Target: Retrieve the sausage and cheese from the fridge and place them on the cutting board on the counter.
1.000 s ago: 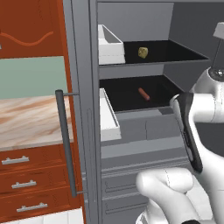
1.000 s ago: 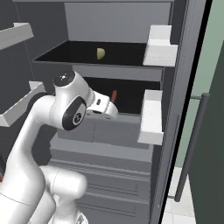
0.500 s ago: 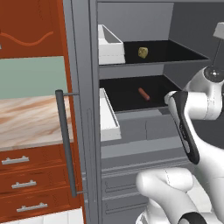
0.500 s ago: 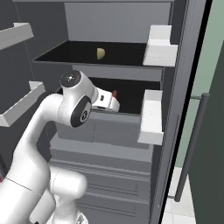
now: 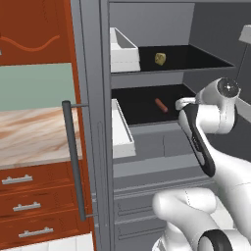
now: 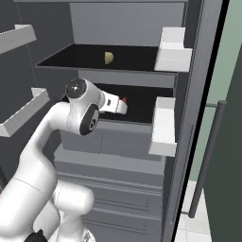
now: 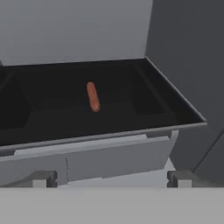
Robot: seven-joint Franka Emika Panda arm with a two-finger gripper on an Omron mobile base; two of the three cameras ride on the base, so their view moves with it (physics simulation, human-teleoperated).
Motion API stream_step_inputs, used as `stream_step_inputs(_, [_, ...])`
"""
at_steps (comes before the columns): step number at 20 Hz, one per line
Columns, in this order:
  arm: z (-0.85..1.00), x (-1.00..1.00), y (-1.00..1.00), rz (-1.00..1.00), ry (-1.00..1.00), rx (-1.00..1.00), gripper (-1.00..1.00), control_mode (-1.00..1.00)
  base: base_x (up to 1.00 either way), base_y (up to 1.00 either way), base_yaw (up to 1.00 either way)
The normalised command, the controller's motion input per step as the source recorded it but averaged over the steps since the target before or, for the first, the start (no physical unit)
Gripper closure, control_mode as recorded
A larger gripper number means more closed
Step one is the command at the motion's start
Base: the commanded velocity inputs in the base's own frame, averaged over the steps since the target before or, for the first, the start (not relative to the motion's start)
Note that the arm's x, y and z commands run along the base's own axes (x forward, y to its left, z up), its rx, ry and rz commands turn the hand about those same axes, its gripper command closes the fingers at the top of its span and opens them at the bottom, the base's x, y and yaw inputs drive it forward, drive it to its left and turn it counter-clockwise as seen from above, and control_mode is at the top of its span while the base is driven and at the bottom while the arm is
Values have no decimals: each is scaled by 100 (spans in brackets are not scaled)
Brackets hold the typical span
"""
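Two items remain unretrieved in the fridge (image 5: pixel 147 162): sausage (image 7: pixel 92 96) lain on the lower dark shelf, cheese (image 5: pixel 160 59) above, while the gripper (image 7: pixel 111 178) is held wide before the shelf lip, which could be struck on a low approach.

Illumination is even and diffuse in all three rendered views, with no identifiable light source, no glare and only faint, soft-edged shading beneath the white door bins (image 5: pixel 122 128). The fridge (image 5: pixel 147 24) shelves (image 7: pixel 109 116) render near-black and show little surface detail, while the worktop (image 5: pixel 29 135) and the wooden cabinet fronts appear bright and saturated. The hand view is noticeably soft and washed out, the two base views are sharper, and no edge distortion is apparent.
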Motion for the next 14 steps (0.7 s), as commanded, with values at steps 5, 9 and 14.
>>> stream_step_inputs(5, [-6,30,1,6,-22,-1,-100,-100,0,0,0])
stream_step_inputs(9, [2,38,0,0,0,0,-100,-100,0,0,0])
stream_step_inputs(14, [8,34,0,0,10,0,-100,-100,0,0,0])
